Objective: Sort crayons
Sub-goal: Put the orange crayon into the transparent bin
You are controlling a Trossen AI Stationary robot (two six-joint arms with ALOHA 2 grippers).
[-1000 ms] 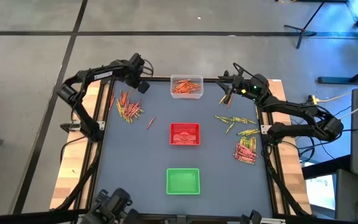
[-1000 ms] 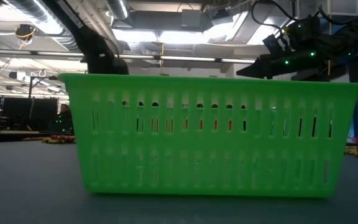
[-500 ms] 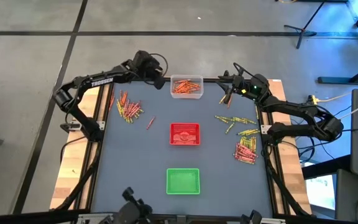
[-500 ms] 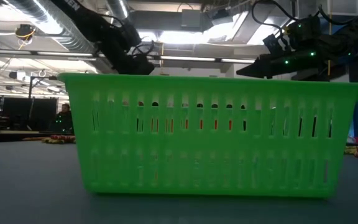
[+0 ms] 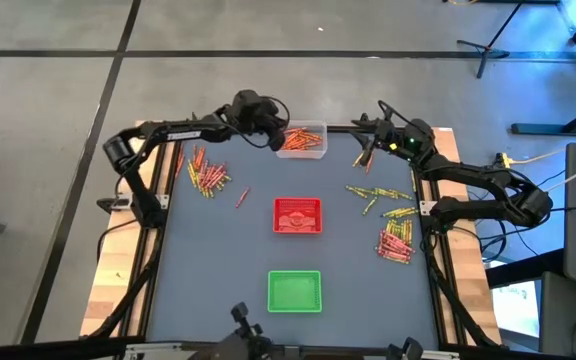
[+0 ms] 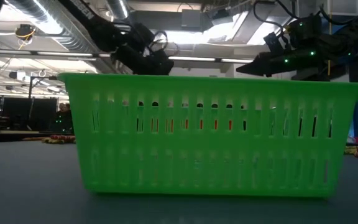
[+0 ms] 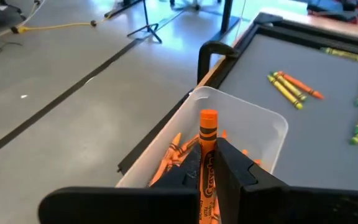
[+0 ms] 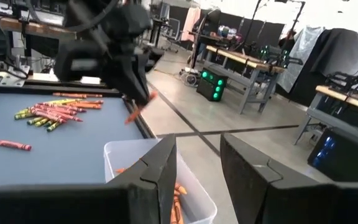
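Observation:
My left gripper (image 5: pixel 280 137) is shut on one orange crayon (image 7: pixel 208 134) and hangs over the left end of the clear tray (image 5: pixel 301 141) at the table's far edge. That tray holds several orange crayons (image 7: pixel 173 152). My right gripper (image 5: pixel 366 146) hovers open to the right of the clear tray, with nothing between its fingers (image 8: pixel 166 168). Loose crayons lie in a pile at the far left (image 5: pixel 206 170) and in scattered groups on the right (image 5: pixel 396 240). My left gripper pinches the orange crayon's wrapped shaft (image 7: pixel 206 163) between its two fingers. The crayon lies along the fingers, and its free end (image 7: pixel 209 116) sticks out past the fingertips. It is lifted clear and slants down over the clear tray, as the right wrist view shows (image 8: pixel 139 107).
A red tray (image 5: pixel 297 216) sits mid-table and a green tray (image 5: pixel 294 291) near the front edge, where it fills the low view (image 6: pixel 210 134). A single red crayon (image 5: pixel 242 197) lies left of the red tray. Dark bare mat lies between the trays.
My left gripper has swung along the far edge toward the table's right, from above the left crayon pile to over the clear tray, rising a little and tipping up from pointing steeply down toward nearly level. The orange crayon has travelled with it.

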